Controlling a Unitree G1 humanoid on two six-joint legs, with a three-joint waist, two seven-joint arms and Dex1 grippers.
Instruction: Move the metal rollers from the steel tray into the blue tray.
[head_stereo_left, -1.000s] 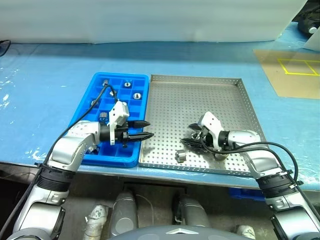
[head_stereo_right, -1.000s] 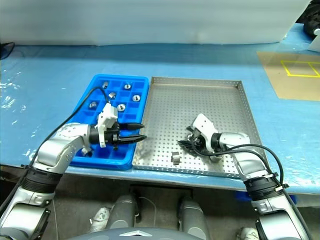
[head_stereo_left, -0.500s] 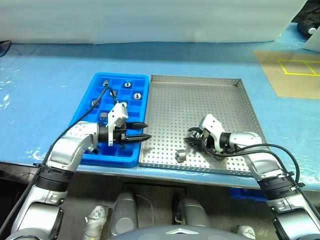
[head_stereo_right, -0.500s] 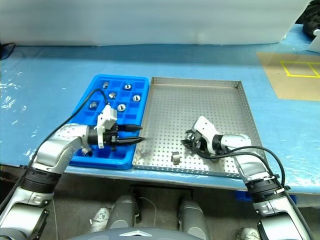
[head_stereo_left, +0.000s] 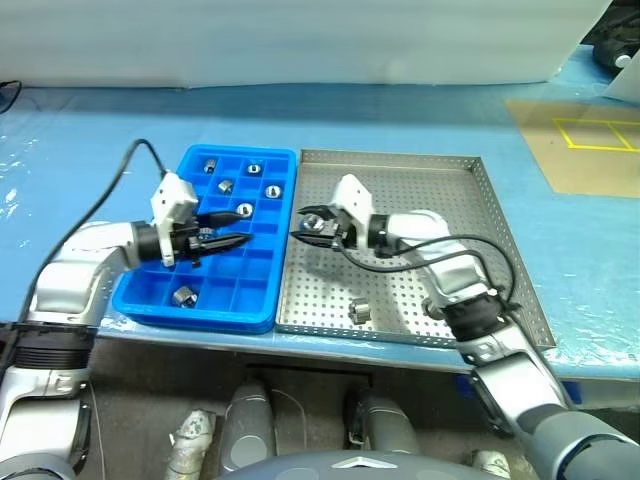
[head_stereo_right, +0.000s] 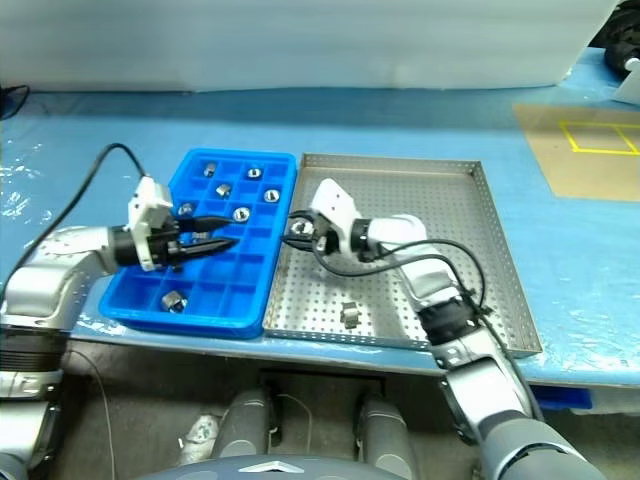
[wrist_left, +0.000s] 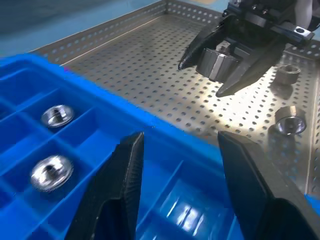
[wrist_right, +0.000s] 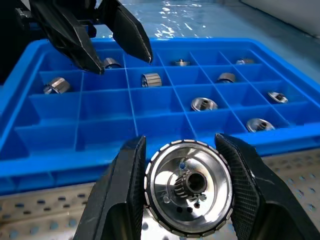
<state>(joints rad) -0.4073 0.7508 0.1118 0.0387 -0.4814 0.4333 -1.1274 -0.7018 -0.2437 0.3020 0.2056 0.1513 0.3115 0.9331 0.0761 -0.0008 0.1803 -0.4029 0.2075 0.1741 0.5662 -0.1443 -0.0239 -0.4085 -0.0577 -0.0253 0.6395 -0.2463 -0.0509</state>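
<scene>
So the right end effector (head_stereo_left: 308, 222) has its fingers clamped on one of the metal rollers (wrist_right: 188, 186) and is holding it up just inside the steel tray (head_stereo_left: 420, 190), right by the edge that touches the blue tray (head_stereo_left: 265, 322). Looks like the carry-over step. The left end effector (head_stereo_left: 232, 227) hangs over the blue tray, fingers partly apart, nothing in it. Next up, I'd guess: get across that edge, find an empty compartment, let go. Two more rollers (head_stereo_left: 361, 311) sit in the steel tray near its front rim.
</scene>
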